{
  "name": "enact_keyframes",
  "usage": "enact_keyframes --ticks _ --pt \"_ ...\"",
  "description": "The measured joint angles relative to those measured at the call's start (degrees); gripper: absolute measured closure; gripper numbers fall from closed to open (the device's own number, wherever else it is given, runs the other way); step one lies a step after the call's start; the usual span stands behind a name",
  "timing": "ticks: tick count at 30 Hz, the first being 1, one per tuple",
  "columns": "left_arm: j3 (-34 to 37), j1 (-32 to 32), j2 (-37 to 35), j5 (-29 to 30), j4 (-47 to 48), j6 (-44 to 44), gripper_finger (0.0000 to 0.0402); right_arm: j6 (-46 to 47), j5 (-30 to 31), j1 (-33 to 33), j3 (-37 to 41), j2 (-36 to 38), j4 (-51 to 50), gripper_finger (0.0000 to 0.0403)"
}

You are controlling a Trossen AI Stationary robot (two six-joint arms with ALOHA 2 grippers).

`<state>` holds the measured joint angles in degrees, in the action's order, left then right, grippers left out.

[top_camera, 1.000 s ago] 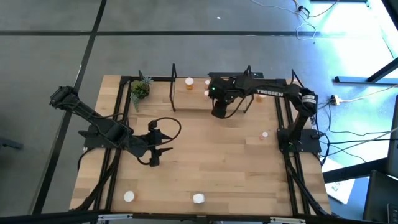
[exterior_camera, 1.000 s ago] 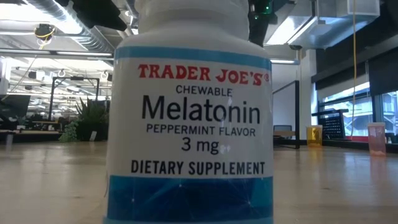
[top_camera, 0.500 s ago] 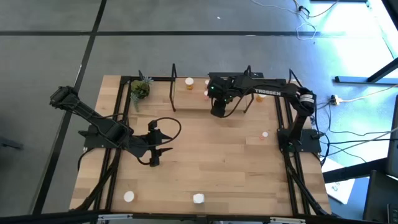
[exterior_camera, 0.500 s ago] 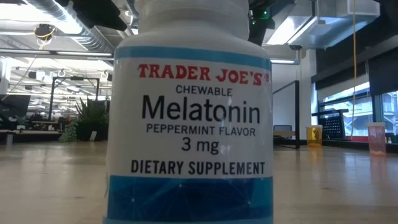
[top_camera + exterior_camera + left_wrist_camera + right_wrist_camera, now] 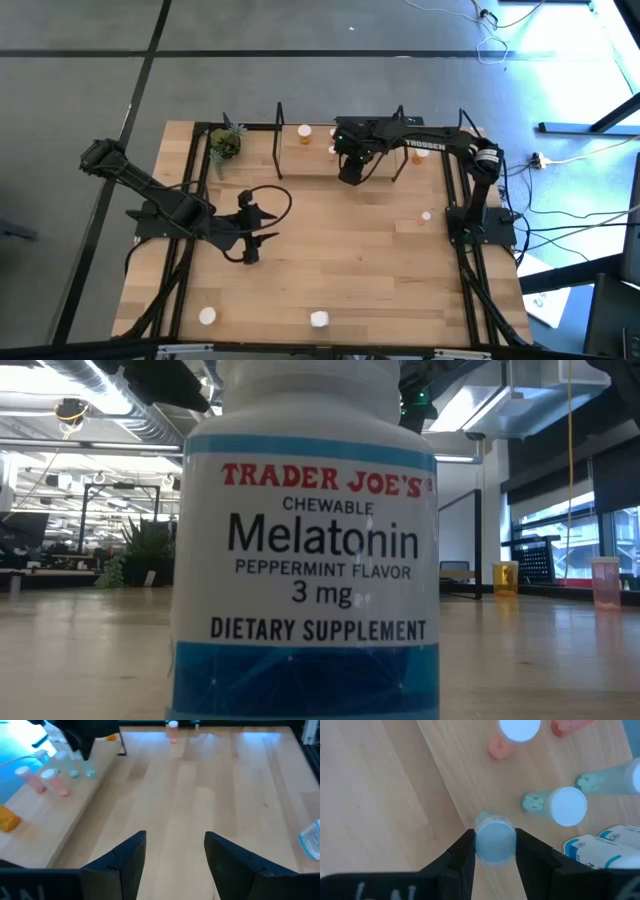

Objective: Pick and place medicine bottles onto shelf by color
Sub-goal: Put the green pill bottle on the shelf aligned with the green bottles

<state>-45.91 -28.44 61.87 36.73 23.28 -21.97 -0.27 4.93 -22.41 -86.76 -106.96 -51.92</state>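
The right gripper point(image 5: 493, 851) is clenched on a pale green bottle point(image 5: 494, 839), its fingers point(image 5: 461, 856) pinching the white-capped body from both sides. In the high view this gripper point(image 5: 350, 172) hangs over the near edge of the shelf point(image 5: 315, 160), a light-wood board with black end frames at the far side of the table point(image 5: 340, 260). Just beyond the held bottle stand two more pale green bottles point(image 5: 559, 805), a pink bottle point(image 5: 514, 736) and two white-and-blue bottles point(image 5: 605, 851). The step in hand appears to be the placing: the bottle is held at the shelf beside others of its colour. The next move likely calls for lowering it upright onto bare board clear of its neighbours, then letting go. The left gripper point(image 5: 175, 851) waits with fingers parted, grasping nothing, over the table's left middle. Other bottles remain on the table: a white melatonin bottle point(image 5: 305, 550) at the near edge, another white one point(image 5: 207, 316) to its left, and a small pink one point(image 5: 426, 215) at the right.
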Motion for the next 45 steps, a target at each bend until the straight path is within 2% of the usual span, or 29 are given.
enact_keyframes --ticks 6,9,17,26,42,45 --pt "0.00 1.25 0.00 7.65 -0.02 -2.97 0.0207 -0.02 -0.01 -0.31 0.00 0.01 -0.05 0.0282" --pt "0.00 1.79 0.00 9.31 -0.03 -3.24 0.0207 -0.13 -0.67 -0.31 0.00 0.02 -0.11 0.0282" --pt "0.00 1.91 0.00 9.13 -0.02 -3.31 0.0207 -0.50 -2.03 -0.46 0.00 0.02 -0.11 0.0280" --pt "0.00 1.91 0.00 9.03 -0.02 -3.33 0.0207 -0.30 -2.01 -0.46 0.00 0.02 0.54 0.0250" --pt "0.00 1.91 0.00 9.03 0.00 -3.14 0.0207 -1.66 -1.90 -0.46 0.00 0.04 2.23 0.0256" --pt "0.00 1.91 0.00 9.00 0.01 -2.99 0.0207 -1.73 0.23 -0.46 0.00 0.04 2.38 0.0254"
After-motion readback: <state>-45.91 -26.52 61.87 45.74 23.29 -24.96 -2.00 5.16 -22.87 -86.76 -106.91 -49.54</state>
